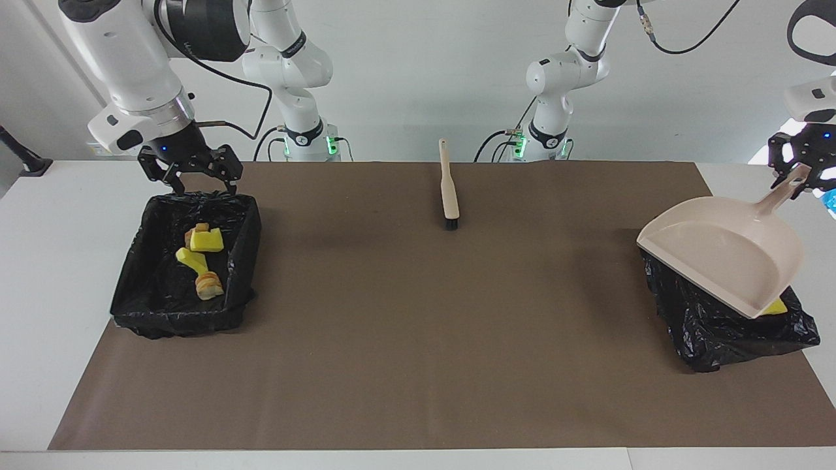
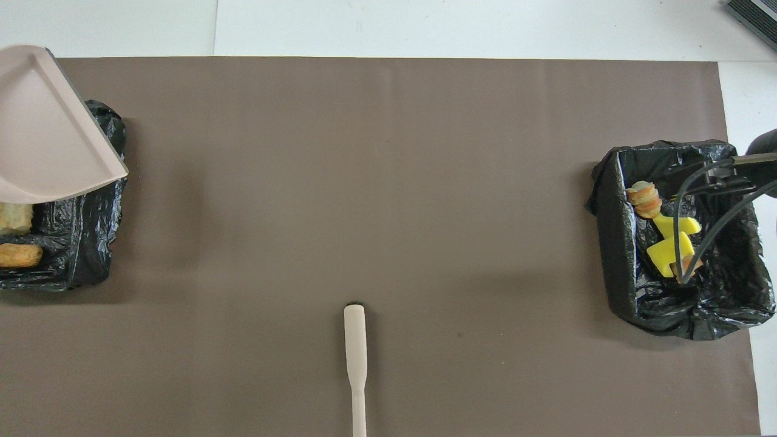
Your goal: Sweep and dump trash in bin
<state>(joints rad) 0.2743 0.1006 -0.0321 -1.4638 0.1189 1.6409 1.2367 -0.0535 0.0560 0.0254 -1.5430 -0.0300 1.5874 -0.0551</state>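
Observation:
Two bins lined with black bags stand at the table's ends. The bin point(image 1: 127, 294) at the right arm's end holds trash: yellow sponge pieces point(image 1: 206, 241) and a tan lump point(image 1: 209, 285), also in the overhead view point(image 2: 668, 249). My right gripper point(image 1: 192, 176) hangs open and empty over that bin's half farther from the robots. My left gripper point(image 1: 793, 179) is shut on the handle of a beige dustpan point(image 1: 725, 254), tilted lip-down over the other bin point(image 1: 718, 339). A yellow piece point(image 1: 776, 307) shows under the lip. Tan lumps point(image 2: 15, 218) lie in that bin point(image 2: 91, 243).
A beige hand brush point(image 1: 449, 189) with black bristles lies on the brown mat point(image 1: 418, 339) midway between the arms, close to the robots; it also shows in the overhead view point(image 2: 355, 358). The right arm's cables point(image 2: 698, 212) hang over its bin.

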